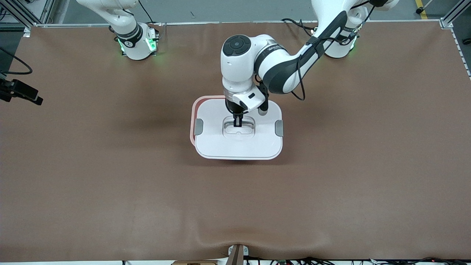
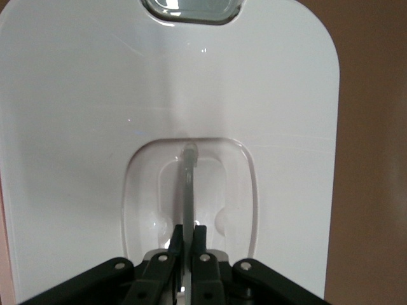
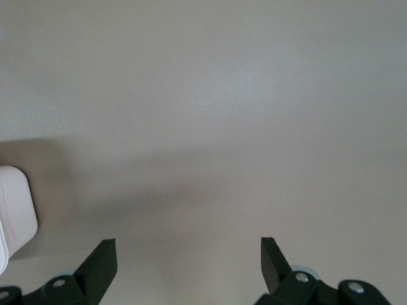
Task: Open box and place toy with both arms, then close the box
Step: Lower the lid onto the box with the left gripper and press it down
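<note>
The box stands mid-table. Its white lid (image 1: 239, 141) lies offset from the pale pink tub (image 1: 193, 110), whose rim shows at the edge toward the right arm's end. Grey clips (image 1: 198, 126) (image 1: 279, 128) sit on the lid's two ends. My left gripper (image 1: 237, 123) points straight down and is shut on the clear centre handle (image 2: 189, 178) in the lid's recess; the gripper also shows in the left wrist view (image 2: 188, 234). My right gripper (image 3: 188, 251) is open and empty over a plain surface, and shows at the edge of the front view. The toy is out of view.
The brown table mat (image 1: 110, 176) spreads around the box. My black right gripper juts in at the right arm's end of the table. The right arm's base (image 1: 138, 42) and the left arm's base (image 1: 340, 46) stand along the table edge farthest from the front camera.
</note>
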{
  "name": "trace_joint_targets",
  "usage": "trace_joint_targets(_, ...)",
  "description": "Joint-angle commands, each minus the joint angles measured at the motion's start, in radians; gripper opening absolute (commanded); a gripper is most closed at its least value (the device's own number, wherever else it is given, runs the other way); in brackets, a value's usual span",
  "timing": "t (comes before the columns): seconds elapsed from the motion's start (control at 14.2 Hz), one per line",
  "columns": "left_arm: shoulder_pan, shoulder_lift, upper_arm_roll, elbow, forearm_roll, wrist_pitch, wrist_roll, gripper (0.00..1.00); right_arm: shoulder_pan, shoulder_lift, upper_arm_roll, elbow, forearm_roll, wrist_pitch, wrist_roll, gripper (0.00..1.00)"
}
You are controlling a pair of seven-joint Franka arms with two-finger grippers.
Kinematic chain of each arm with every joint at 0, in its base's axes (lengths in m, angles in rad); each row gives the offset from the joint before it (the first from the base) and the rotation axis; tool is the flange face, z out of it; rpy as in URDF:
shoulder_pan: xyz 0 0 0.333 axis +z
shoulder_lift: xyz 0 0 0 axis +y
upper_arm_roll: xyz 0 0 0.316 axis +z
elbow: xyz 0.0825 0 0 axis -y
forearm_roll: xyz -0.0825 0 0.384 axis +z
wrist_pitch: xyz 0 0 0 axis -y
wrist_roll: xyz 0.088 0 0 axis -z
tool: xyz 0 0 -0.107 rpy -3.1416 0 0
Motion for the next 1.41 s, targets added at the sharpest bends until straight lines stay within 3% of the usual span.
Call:
trace_joint_targets(0.0, -0.029, 0.0, 0.006, 0.004, 0.029, 0.006, -0.054, 0.0, -0.008, -0.024, 0.009, -0.029, 0.017, 0.031, -0.014, 1.0)
trace_joint_targets(1.34, -0.083, 0.044, 0.007, 0.0, 0.047, 0.006, -0.128, 0.0, -0.03, -0.028, 0.007, -0.042, 0.021, 0.045, -0.055, 1.0)
